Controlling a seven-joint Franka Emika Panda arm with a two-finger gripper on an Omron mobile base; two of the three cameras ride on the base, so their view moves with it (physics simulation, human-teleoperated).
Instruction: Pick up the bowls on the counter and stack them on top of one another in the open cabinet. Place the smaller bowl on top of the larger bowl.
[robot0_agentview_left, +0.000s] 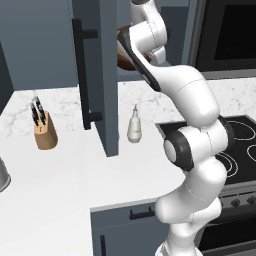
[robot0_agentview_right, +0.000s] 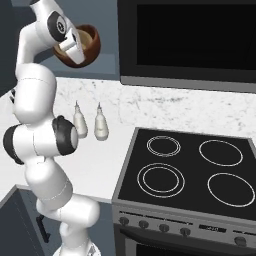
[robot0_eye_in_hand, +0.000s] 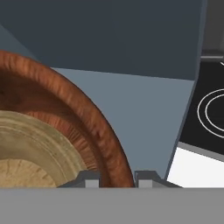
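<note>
2 bowls (robot0_agentview_right: 80, 46), 2 bottles (robot0_agentview_right: 101, 125), 1 knife block (robot0_agentview_left: 45, 131).

larger bowl (robot0_eye_in_hand: 94, 127): glossy reddish-brown, wood grain
smaller bowl (robot0_eye_in_hand: 30, 153): light tan, ringed grain
cabinet (robot0_agentview_left: 107, 75): dark blue-grey, black handle
counter (robot0_agentview_left: 60, 175): plain white
stovetop (robot0_agentview_right: 195, 170): black, white rings

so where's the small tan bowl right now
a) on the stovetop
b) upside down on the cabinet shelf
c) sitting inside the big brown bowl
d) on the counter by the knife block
c: the hand view shows the smaller bowl nested inside the larger bowl, whose rim sits between the fingertips of the gripper, and the right base view shows the tan inside the brown bowl held up high.
</note>
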